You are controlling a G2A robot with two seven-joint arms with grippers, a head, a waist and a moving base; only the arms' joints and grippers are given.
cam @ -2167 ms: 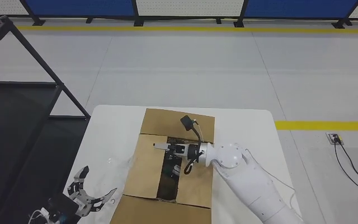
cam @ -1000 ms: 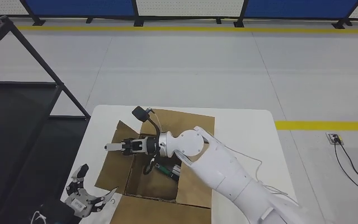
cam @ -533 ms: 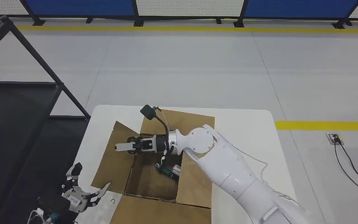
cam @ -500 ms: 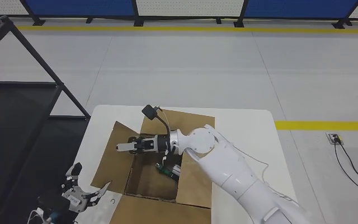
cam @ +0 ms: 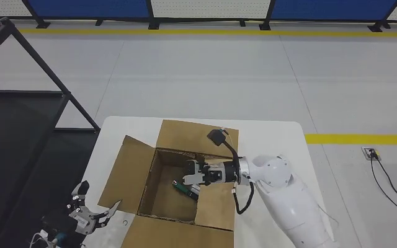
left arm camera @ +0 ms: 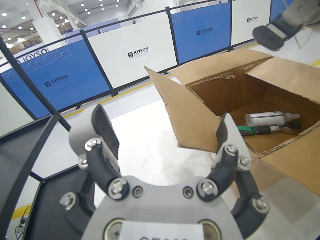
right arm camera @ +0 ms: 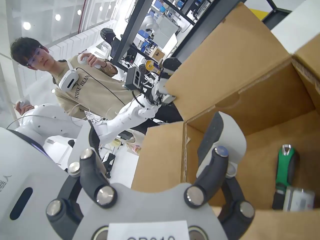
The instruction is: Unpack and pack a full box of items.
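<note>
Box (cam: 129,173): flaps open, mid-frame.
Right gripper (cam: 190,174): fingers spread, over the box interior.
Left gripper (cam: 95,209): spread, lower left of frame.
Left wrist view: white bottle (left arm camera: 267,119) beside green-handled tool (left arm camera: 246,129) inside.

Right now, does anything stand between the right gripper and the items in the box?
Partly. The right gripper, open, hangs over the box opening, with the green-handled tool and white bottle on the floor below. One flap leans over that side; in the right wrist view its edge hides both items' near ends.
</note>
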